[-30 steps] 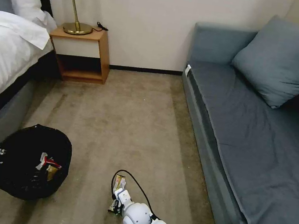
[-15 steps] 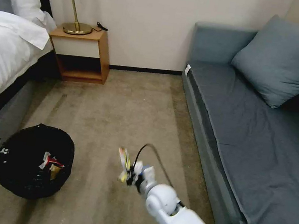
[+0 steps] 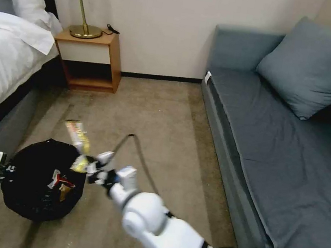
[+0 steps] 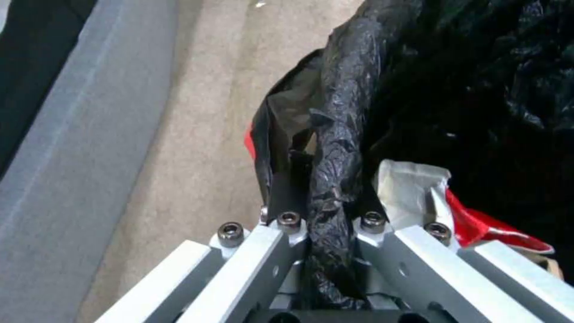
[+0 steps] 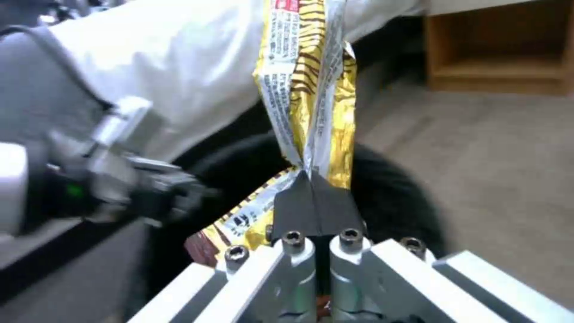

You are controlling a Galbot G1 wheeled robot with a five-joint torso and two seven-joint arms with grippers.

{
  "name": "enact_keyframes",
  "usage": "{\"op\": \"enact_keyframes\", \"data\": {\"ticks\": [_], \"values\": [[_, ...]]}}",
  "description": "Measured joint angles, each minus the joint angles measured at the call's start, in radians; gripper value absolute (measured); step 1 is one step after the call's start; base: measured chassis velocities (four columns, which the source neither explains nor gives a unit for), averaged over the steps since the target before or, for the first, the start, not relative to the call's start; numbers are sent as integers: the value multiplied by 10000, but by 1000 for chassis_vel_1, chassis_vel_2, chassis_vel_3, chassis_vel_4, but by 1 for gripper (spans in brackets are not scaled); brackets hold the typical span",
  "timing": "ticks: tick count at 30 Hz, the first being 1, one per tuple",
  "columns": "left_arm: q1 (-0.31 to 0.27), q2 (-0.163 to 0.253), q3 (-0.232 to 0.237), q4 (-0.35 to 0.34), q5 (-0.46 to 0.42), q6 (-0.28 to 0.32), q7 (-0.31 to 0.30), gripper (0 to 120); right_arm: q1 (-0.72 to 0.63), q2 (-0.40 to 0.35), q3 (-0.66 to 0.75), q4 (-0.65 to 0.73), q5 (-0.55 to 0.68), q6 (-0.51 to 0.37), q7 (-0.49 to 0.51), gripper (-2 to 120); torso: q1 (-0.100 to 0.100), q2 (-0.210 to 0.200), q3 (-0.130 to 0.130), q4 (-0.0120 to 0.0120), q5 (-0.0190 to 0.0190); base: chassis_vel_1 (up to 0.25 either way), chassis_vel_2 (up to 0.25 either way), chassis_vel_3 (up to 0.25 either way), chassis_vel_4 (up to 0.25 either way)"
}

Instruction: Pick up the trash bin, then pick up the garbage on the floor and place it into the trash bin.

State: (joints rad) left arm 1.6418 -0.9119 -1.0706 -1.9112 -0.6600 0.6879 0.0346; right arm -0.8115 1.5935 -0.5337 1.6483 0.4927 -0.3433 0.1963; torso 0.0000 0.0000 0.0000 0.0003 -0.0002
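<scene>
Wrapper [image 5: 311, 89] pinched in right pincer [image 5: 314, 197], left pincer [image 4: 326, 197] clamping bin liner [image 4: 338, 134]

The beige carpeted floor [image 3: 150, 113] carries a wooden nightstand [image 3: 90, 58] against the far wall. A bed [image 3: 6, 60] stands just left of the nightstand, and a blue-grey sofa [image 3: 276, 156] well to its right.

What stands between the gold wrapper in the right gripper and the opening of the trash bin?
Nothing visible does. The right gripper is shut on the gold wrapper beside the trash bin rim, and the bin mouth lies open. The left gripper grips the left rim, clear of that path.
</scene>
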Motion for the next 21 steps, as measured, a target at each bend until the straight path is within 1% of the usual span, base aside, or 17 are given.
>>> {"op": "enact_keyframes", "data": {"ticks": [1,3,4,6,10,16,20,21], "values": [[9,0,1,-17,5,3,0,3,82,127,-171,-388,-79,141,35,0,0,0,0,1,0,0,0,0,0],[11,0,1,-20,6,3,0,3,90,134,-187,-431,-88,154,40,0,0,0,-1,1,1,0,0,0,0],[70,10,-3,-74,19,6,-1,3,215,186,-510,-1109,-268,382,69,0,0,-1,1,0,-3,0,0,0,0],[140,32,-39,-158,19,6,4,3,310,201,-837,-1638,-545,800,-119,0,0,-1,0,-4,0,0,0,0,0],[171,-16,-126,-287,17,5,33,3,311,192,-1159,-2159,-803,963,-214,0,0,0,0,-2,0,0,0,0,0],[152,-124,-127,-295,25,1,36,3,302,178,-1194,-2332,-851,1033,-167,1,0,0,0,-4,0,0,0,0,0],[174,-152,-86,-276,82,-15,52,3,287,164,-1237,-2126,-855,1039,-163,20,0,0,0,-2,2,0,0,0,0],[174,-152,-86,-276,82,-15,52,3,287,164,-1237,-2126,-855,1039,-163,20,0,0,0,-2,2,0,0,0,0]]}}
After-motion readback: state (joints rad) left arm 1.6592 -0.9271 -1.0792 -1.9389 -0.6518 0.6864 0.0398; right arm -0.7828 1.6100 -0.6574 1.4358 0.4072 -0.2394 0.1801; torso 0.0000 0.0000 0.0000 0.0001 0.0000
